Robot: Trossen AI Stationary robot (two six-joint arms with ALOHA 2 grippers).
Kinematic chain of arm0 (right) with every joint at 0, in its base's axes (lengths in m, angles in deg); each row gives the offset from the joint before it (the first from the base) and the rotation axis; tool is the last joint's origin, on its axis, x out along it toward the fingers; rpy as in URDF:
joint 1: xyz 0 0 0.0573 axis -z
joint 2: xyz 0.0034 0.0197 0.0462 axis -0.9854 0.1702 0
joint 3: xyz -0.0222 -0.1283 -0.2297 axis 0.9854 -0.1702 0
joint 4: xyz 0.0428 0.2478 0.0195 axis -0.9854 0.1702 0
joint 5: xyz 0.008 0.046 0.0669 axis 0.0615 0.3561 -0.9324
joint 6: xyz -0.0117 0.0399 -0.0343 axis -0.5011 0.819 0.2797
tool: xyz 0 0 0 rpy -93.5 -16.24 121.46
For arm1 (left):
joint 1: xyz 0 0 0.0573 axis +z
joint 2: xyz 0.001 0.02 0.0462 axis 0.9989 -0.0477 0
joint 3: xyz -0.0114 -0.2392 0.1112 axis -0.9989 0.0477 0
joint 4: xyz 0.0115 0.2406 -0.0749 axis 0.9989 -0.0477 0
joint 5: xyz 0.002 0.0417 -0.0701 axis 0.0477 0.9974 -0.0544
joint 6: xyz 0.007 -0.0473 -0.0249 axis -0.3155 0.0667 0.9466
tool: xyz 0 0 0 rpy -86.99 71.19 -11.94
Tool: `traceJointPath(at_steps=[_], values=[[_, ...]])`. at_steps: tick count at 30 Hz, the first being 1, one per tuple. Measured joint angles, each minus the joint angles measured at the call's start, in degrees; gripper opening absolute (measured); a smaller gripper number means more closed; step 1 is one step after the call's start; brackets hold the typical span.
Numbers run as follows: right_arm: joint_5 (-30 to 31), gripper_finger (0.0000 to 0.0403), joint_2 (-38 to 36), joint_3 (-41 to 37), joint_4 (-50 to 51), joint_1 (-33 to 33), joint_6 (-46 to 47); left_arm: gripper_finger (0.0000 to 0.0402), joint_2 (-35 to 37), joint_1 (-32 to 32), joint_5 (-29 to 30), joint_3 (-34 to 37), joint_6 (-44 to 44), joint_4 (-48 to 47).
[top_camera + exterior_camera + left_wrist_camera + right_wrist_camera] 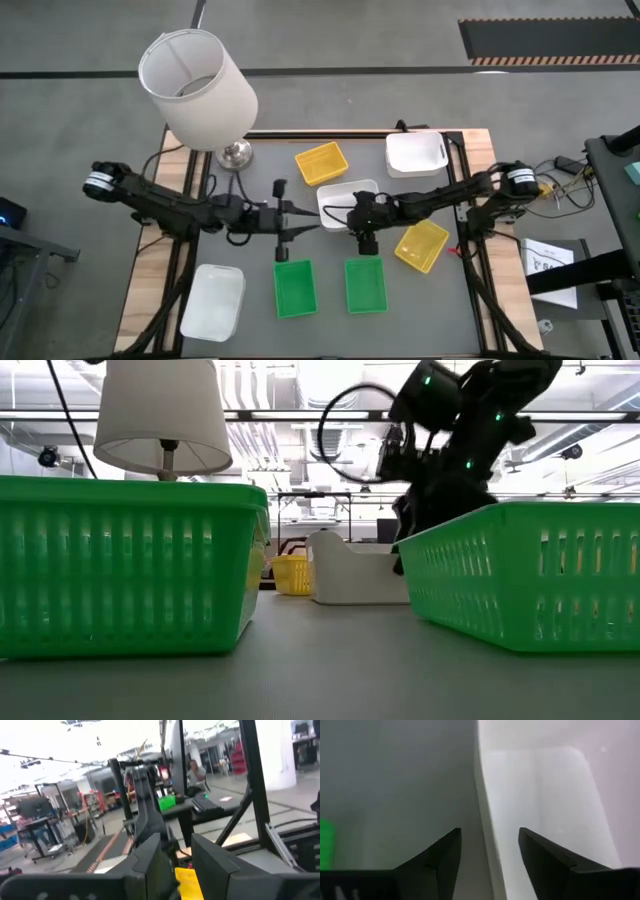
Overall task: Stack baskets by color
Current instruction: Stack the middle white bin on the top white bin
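Note:
Seven baskets show in the high view. A white basket (345,195) rests on its base at the table's middle, and my right gripper (358,228) hangs open just above its near wall (484,815). One finger (442,852) is over the table outside that wall, the other (545,855) over the basket's inside; neither touches it. My left gripper (308,224) is raised left of this basket, open and pointing toward the table's right, with nothing between its fingers (176,837). Two green baskets (295,288) (365,285) sit side by side near the front.
A yellow basket (321,162) and a white one (415,153) sit at the back. Another yellow one (422,245) lies right of the middle, and a white one (213,300) at the front left. A lamp (198,90) stands at the back left corner.

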Motion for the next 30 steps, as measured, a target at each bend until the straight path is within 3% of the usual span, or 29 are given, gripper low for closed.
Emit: traceJointPath(at_steps=[3,10,14,23,30], values=[[0.03,0.0156,1.85,0.0,-0.1,0.39,-1.42,0.0092,2.2,0.02,-0.01,1.86,-0.01,3.0],[0.04,0.002,1.99,0.0,-0.31,0.15,-3.13,0.0092,6.56,-0.39,-0.09,2.71,0.55,3.64],[-0.18,0.001,-2.17,1.69,4.28,-0.46,-3.39,0.0092,7.21,-0.77,-0.15,3.42,0.57,2.92],[-0.06,0.0009,-16.54,10.34,26.45,0.95,-10.9,0.0092,7.3,-1.57,-0.24,3.59,0.57,2.82],[-0.07,0.0009,-28.07,10.64,34.63,10.91,-22.08,0.0092,7.37,-1.55,-0.24,3.59,0.57,2.82]])
